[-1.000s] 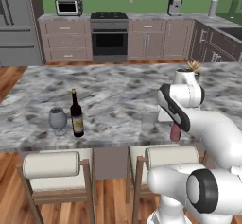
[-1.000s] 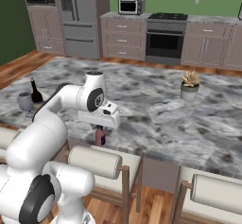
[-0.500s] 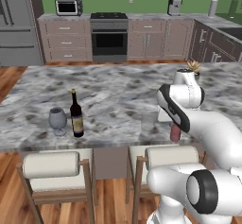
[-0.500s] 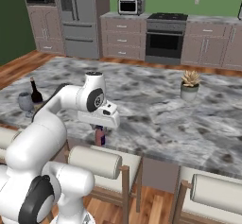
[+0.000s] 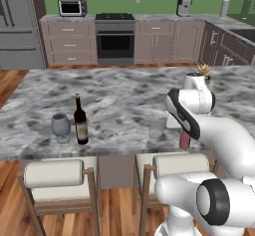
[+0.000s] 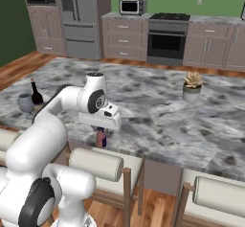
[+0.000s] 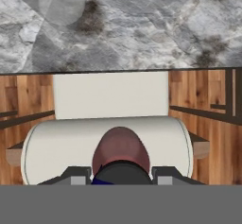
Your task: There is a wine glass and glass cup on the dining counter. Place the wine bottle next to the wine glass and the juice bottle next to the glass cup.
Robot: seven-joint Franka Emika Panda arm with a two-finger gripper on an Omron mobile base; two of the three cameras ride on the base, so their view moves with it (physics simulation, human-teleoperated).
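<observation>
My gripper is shut on the small reddish juice bottle, holding it upright at the front edge of the marbled dining counter. The clear glass cup stands on the counter just left of the bottle. In the hand view the juice bottle sits between my fingertips, and the glass cup appears as a faint circle at the upper left. Far to the left the dark wine bottle stands beside the stemmed wine glass. From the right base view the juice bottle hangs under my gripper.
Three cushioned stools stand under the counter's near edge; one stool cushion lies directly below the bottle. A potted plant sits on the counter's right part. Cabinets and an oven line the back wall.
</observation>
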